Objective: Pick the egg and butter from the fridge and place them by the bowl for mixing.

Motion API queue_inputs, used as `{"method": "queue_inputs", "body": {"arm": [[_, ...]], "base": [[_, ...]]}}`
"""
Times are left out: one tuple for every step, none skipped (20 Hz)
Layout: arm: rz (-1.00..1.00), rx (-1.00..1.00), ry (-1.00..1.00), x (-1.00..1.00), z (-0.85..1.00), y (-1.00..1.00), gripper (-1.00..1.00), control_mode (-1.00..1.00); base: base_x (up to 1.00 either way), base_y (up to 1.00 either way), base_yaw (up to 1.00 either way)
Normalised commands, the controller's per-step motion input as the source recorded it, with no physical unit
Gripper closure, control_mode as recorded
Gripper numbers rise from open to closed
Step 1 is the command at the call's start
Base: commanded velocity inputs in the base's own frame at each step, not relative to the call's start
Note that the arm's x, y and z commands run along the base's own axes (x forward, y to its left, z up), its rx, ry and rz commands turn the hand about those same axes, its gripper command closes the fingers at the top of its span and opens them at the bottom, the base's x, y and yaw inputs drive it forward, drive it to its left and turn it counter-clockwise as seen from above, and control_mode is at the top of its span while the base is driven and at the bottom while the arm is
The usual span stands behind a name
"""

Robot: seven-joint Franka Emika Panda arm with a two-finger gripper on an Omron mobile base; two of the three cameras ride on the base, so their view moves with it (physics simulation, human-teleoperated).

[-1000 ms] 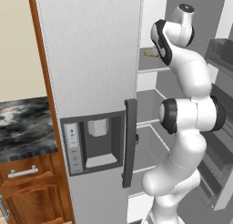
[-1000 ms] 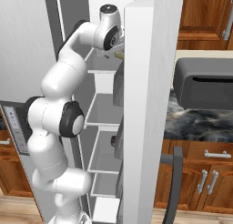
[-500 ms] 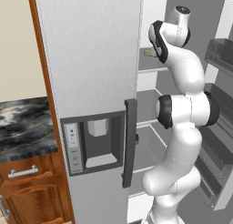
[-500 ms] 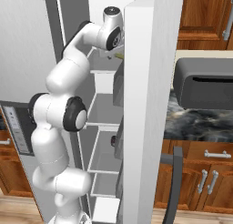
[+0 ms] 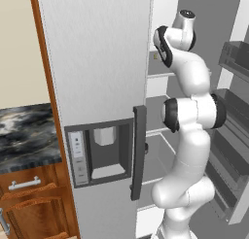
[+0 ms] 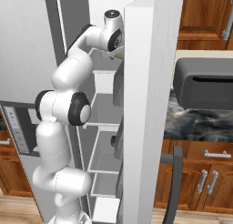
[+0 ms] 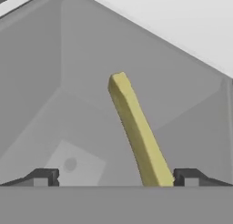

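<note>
No text, label, brand, number or sign can be read anywhere. The fridge [image 5: 97,63] door is plain grey, and the small marks on its dispenser panel [image 5: 78,155] are too small to make out. The butter [image 7: 136,132] stick is plain, with no wrapper print.

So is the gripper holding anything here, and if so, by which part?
Nothing is held. The gripper is open inside the fridge, its fingertips apart on either side of the butter, which lies between them ungripped.
</note>
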Motion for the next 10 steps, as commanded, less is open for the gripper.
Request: {"method": "queue_inputs", "body": {"arm": [[0.01,-0.01,0.0,0.42,-0.01,0.0,-1.0,-1.0],[0.0,-0.01,0.0,0.47,0.0,-0.05,-1.0,-1.0],[0.0,-0.01,0.03,0.47,0.0,-0.05,-1.0,-1.0],[0.0,-0.01,0.04,0.46,0.0,-0.05,-1.0,-1.0],[0.0,0.0,0.05,0.47,0.0,-0.06,-1.0,-1.0],[0.0,0.0,0.05,0.47,0.0,-0.06,-1.0,-1.0],[0.0,0.0,0.06,0.44,0.0,-0.07,-1.0,-1.0],[0.0,0.0,0.11,0.4,0.0,-0.1,-1.0,-1.0],[0.0,0.0,0.15,0.38,0.0,-0.13,-1.0,-1.0],[0.0,0.0,0.17,0.35,0.0,-0.09,-1.0,-1.0]], "base": [[0.0,0.0,0.0],[0.0,0.0,0.0],[0.0,0.0,0.0],[0.0,0.0,0.0],[0.0,0.0,0.0],[0.0,0.0,0.0],[0.0,0.0,0.0],[0.0,0.0,0.0],[0.0,0.0,0.0],[0.0,0.0,0.0]]}}
